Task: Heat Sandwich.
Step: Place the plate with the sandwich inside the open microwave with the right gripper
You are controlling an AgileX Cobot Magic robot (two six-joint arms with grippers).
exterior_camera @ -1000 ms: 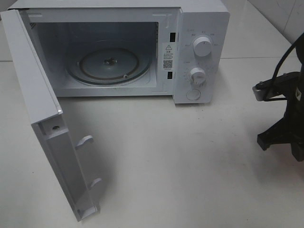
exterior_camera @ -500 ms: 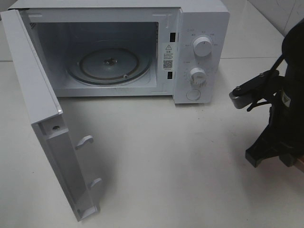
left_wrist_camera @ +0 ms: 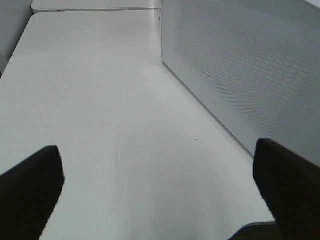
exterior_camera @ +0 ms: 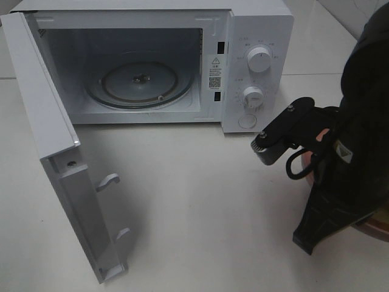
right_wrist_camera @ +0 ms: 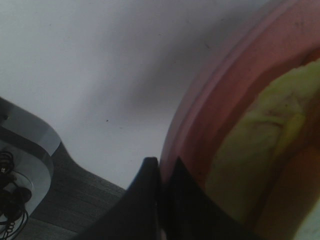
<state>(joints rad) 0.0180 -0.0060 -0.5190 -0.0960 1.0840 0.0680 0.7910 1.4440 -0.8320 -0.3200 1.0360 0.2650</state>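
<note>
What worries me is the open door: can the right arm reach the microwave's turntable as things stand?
Probably yes. The door stands open to the left, clear of the cavity mouth; the turntable is bare, and only table lies between it and the right gripper, shut on the rim of the pink plate.

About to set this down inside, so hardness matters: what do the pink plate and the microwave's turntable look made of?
The pink plate: smooth, dull-sheen pink with a raised rim; plastic or glazed ceramic, the look leaves it open. The turntable: most likely clear glass, since the oven floor shows through it and its ring ridges glint.
</note>
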